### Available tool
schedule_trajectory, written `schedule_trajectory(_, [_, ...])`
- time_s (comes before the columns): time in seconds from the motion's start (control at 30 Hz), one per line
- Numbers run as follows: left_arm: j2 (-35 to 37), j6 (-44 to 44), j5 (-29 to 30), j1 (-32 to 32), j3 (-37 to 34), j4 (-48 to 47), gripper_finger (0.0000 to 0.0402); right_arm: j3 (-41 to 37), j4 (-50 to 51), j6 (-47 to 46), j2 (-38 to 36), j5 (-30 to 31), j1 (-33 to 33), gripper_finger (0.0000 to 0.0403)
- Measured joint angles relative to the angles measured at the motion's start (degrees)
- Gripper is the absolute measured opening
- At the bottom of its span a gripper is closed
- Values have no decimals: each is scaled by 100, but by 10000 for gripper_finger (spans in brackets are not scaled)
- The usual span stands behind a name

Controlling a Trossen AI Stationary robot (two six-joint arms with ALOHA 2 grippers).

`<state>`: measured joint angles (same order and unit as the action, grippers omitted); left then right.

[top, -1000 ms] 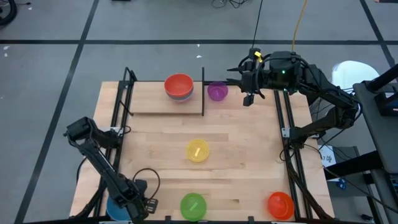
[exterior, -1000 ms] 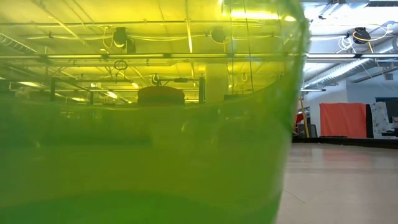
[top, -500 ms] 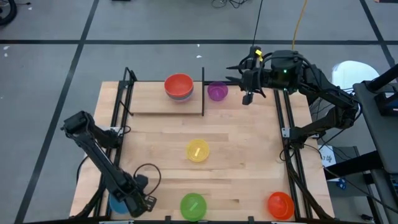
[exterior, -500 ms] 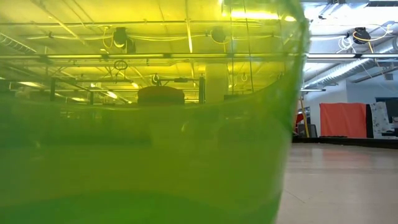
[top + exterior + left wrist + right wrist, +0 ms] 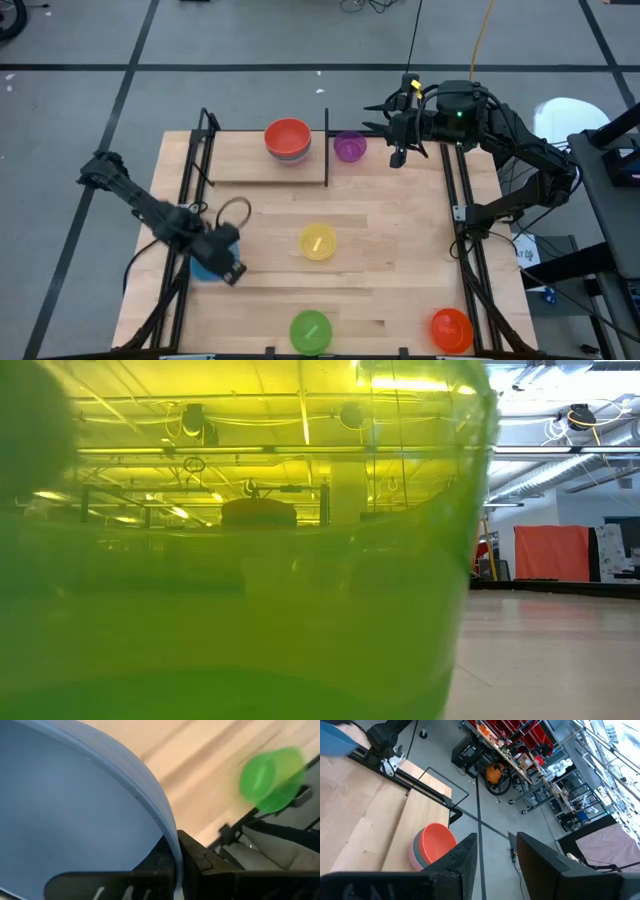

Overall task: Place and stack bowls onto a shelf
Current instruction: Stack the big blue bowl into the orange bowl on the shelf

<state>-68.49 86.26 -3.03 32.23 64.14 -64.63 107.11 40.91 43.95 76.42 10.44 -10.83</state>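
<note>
My left gripper [image 5: 222, 262] is shut on the blue bowl [image 5: 205, 267] above the table's left side, level with the yellow bowl [image 5: 318, 242]. The blue bowl [image 5: 75, 810] fills most of the left wrist view. On the shelf [image 5: 250, 165] at the far edge, a red bowl [image 5: 288, 137] tops a stack. The purple bowl [image 5: 349, 147] rests on its base just right of the shelf's upright rod. My right gripper [image 5: 399, 152] is open and waits right of the purple bowl. The green bowl [image 5: 310, 330] and the orange bowl [image 5: 451, 328] stand at the near edge. My left gripper pinches the blue bowl's rim [image 5: 169, 827], one finger inside the bowl and one outside its wall. The bowl is lifted off the table and tilted in the hold.
The green bowl [image 5: 230, 580] stands right before the low camera and blocks nearly all of that view. Black frame rails run along the table's left [image 5: 190, 215] and right [image 5: 462, 215] sides. Bare wood lies between the yellow bowl and the shelf.
My left gripper has carried the blue bowl from the table's near-left corner up and toward the far edge, along the left side; the bowl has come off the table. The right arm has kept still.
</note>
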Motion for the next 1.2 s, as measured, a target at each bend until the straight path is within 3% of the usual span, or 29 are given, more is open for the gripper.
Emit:
schedule_trajectory(0.27, [496,-2860,9,-1489,179,-396,5,0,-14,-527,0,0,0,132])
schedule_trajectory(0.67, [-25,-6929,677,-3514,2294,-1156,5,0,-432,-1332,0,21,-2,132])
schedule_trajectory(0.83, [-682,-8078,866,-4487,3253,-1345,5,0,-433,-1332,0,26,-2,132])
schedule_trajectory(0.97, [-1257,-8870,463,-5284,3841,-1316,5,0,-433,-1332,0,31,-4,132])
schedule_trajectory(1.2, [-2058,-9599,-54,-6095,4153,-1305,5,0,-432,-1332,0,40,-6,132])
